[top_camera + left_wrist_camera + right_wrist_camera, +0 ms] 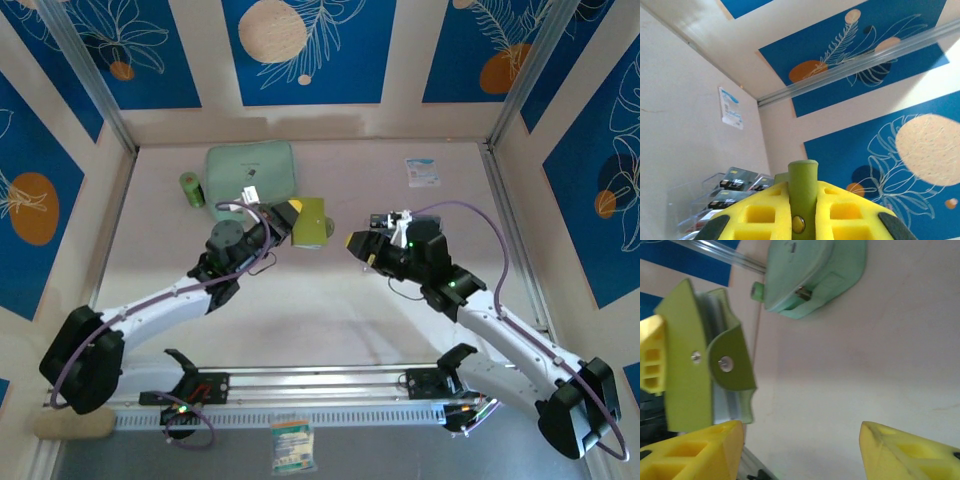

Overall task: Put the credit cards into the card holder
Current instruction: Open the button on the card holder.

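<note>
I see the left arm angled toward table centre, left gripper (288, 218) clamped on the card holder (312, 222). Right arm reaches in opposite, right gripper (800, 440) parted, holding nothing.

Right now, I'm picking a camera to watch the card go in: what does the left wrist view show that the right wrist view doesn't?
Left wrist: credit cards in a clear rack, and a paper packet. Right wrist: the mint-green case and the open right hand. Both: the card holder clamped in the left hand, edge-on in one, snap side in the other.
</note>
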Robot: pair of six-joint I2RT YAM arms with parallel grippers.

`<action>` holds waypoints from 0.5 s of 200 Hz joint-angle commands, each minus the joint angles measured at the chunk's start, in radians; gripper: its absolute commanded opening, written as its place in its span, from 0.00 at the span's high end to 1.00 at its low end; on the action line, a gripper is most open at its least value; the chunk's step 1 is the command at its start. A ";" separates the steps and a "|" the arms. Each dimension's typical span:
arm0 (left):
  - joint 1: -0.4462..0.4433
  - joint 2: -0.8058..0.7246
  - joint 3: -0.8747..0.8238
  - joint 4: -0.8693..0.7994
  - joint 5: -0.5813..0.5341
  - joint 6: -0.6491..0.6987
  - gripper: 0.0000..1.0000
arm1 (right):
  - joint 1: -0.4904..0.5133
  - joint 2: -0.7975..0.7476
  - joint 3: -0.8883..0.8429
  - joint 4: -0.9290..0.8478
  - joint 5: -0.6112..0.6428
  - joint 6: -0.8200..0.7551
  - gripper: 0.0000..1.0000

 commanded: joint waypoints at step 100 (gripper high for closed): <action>0.012 0.086 0.000 0.283 0.010 -0.164 1.00 | -0.006 0.227 0.068 0.271 -0.048 0.053 0.48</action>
